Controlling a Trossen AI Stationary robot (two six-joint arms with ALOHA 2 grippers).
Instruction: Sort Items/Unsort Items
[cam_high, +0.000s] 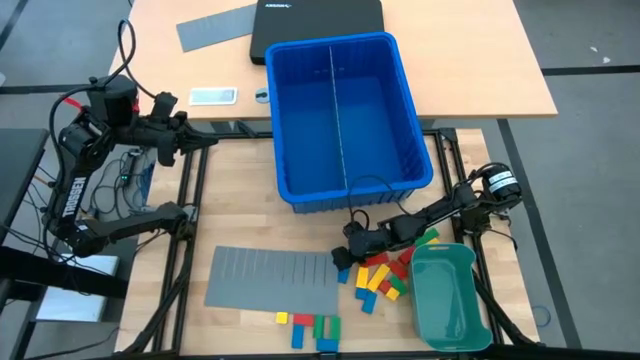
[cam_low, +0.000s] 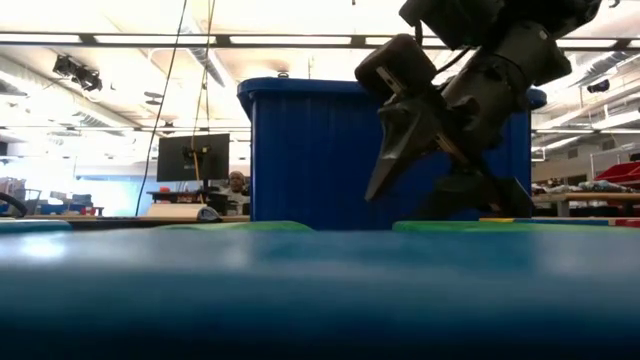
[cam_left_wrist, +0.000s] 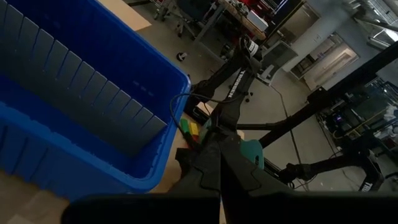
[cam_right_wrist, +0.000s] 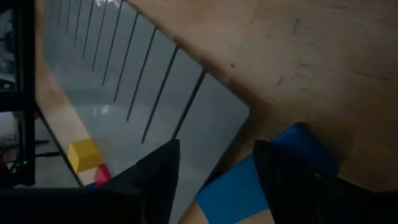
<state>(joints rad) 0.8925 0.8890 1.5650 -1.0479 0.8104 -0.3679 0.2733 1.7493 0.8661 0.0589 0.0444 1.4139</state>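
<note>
1. Several blocks (cam_high: 312, 326) lie at the near edge, just below the grey divider sheet (cam_high: 272, 278).
2. More blocks (cam_high: 380, 278) are heaped beside the teal tray (cam_high: 450, 300), where the right gripper (cam_high: 343, 257), fingers spread, hovers over a blue block (cam_right_wrist: 249, 186).
3. Far left, the left gripper (cam_high: 205, 140) waits pressed together beside the blue bin (cam_high: 345, 115).
</note>
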